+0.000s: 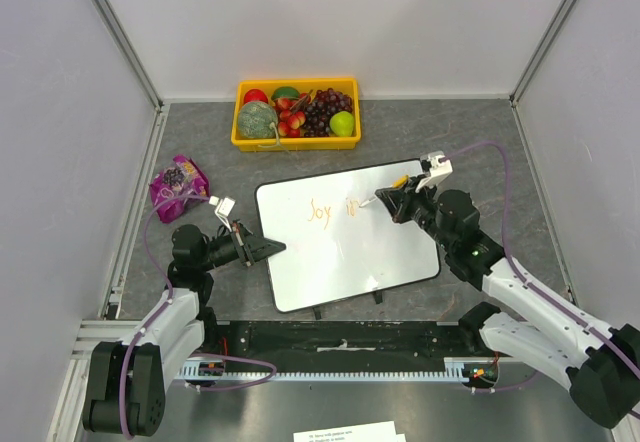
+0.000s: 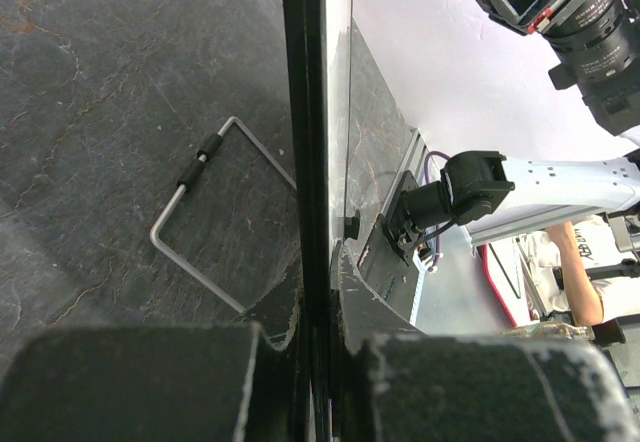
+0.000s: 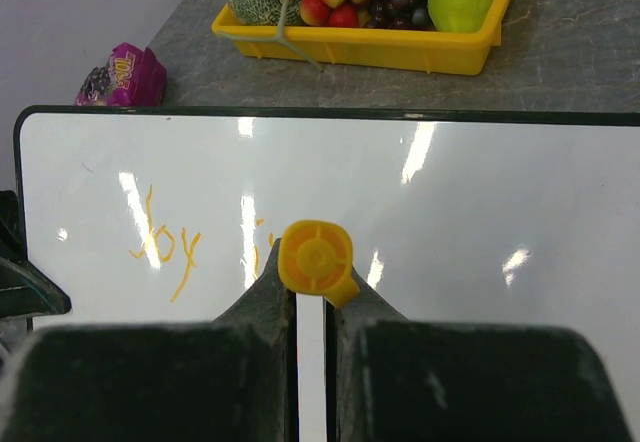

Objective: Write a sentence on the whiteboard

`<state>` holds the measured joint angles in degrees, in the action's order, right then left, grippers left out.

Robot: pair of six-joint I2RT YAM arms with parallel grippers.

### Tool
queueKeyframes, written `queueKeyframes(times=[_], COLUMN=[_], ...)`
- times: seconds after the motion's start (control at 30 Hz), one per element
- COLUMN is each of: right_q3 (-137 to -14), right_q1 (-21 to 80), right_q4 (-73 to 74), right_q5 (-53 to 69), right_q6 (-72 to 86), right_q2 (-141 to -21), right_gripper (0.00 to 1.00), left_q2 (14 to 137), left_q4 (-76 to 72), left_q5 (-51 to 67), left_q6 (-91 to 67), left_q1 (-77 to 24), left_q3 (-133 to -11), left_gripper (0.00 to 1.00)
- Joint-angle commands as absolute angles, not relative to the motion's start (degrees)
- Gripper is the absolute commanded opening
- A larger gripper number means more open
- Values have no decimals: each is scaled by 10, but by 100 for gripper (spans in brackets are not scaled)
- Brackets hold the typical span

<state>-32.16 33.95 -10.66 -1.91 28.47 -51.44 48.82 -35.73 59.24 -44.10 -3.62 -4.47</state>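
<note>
Nearest, the left end effector (image 1: pixel 262 247) is pressed together on the left edge of the whiteboard (image 1: pixel 350 257), the thin black frame pinched between its fingers (image 2: pixel 200 382). The whiteboard stands at a slant in the middle of the grey table (image 1: pixel 480 142), turned slightly askew. Over its far right part, the right end effector (image 3: pixel 312 297) pinches a yellow marker (image 3: pixel 315 259), tip down on the white surface. The sentence (image 1: pixel 320 210), in thin orange strokes on the upper half, shows "Joy" and the start of a next word just beside the tip. Farther left lies a purple bag (image 1: pixel 178 184); farthest, a yellow tray (image 1: pixel 297 144) holds fruit.
</note>
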Motion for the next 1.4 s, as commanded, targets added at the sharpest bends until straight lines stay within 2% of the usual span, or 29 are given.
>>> queueKeyframes(times=[0.0,0.33,0.73,1.37], right_q3=[-300,-294,-329,-334], right_q1=[338,338,338,338], right_q4=[-73,-70,-72,-36], right_q5=[-17,-4,9,11], right_q6=[272,279,307,289], right_q2=[-508,-496,-393,-386], right_gripper=[0,0,0,0], left_q2=[488,490,489,486], left_q4=[-359,-359,-359,-359], left_q5=[592,592,592,592], left_q6=[-376,-376,-376,-378], left_q1=[-36,-37,-36,-37], left_q3=[-35,-35,-34,-33], left_gripper=[2,2,2,2])
